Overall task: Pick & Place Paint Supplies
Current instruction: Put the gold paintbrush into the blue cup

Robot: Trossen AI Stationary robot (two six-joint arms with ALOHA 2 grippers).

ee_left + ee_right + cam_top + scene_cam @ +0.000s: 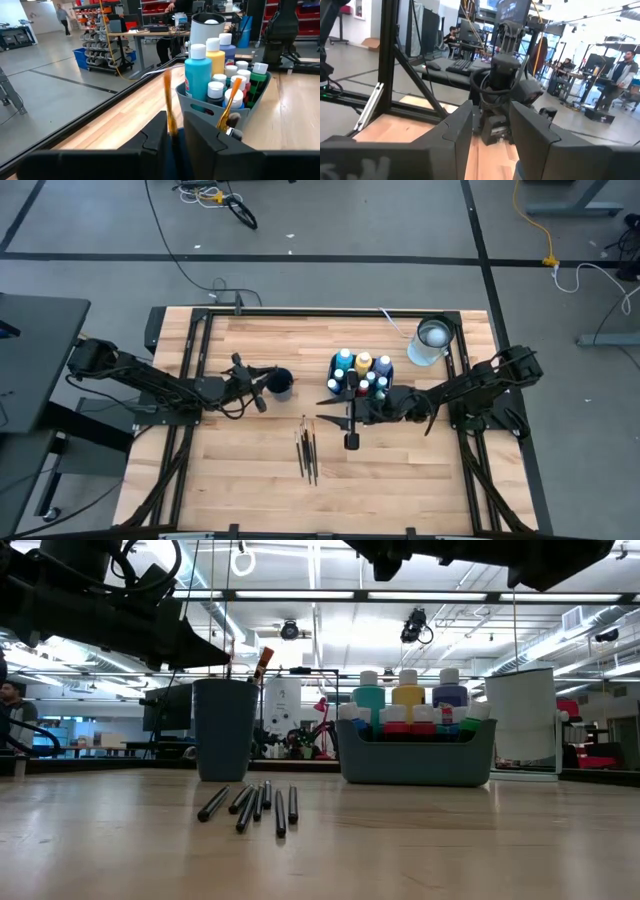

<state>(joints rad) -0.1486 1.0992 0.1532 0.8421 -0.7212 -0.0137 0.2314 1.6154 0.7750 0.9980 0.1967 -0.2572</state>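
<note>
A grey bin (336, 366) (415, 755) of white-capped paint bottles (199, 70) stands at the table's middle. Left of it is a dark blue cup (281, 383) (224, 730), and a brush tip (263, 661) sticks out above its rim. Several dark-handled brushes (307, 448) (255, 805) lie flat on the table nearer me. My left gripper (262, 381) (173, 135) is at the cup, part open around a brush (167, 102). A second orange-tipped brush (227, 106) leans beside it. My right gripper (350, 425) (491, 125) hangs open above the table, just near of the bin. My left gripper has an orange-brown brush head (168, 117) between its two parted fingers. The brush rises roughly upright past the fingertips. Its lower end is hidden behind the fingers, over the dark blue cup, so whether it rests in the cup does not show.
A clear plastic cup (432, 340) (520, 720) stands right of the bin toward the far edge. Black frame rails (190, 360) run along the table's left, right and far sides. Bare wood (400, 480) spreads across the near half. People and benches fill the room behind.
</note>
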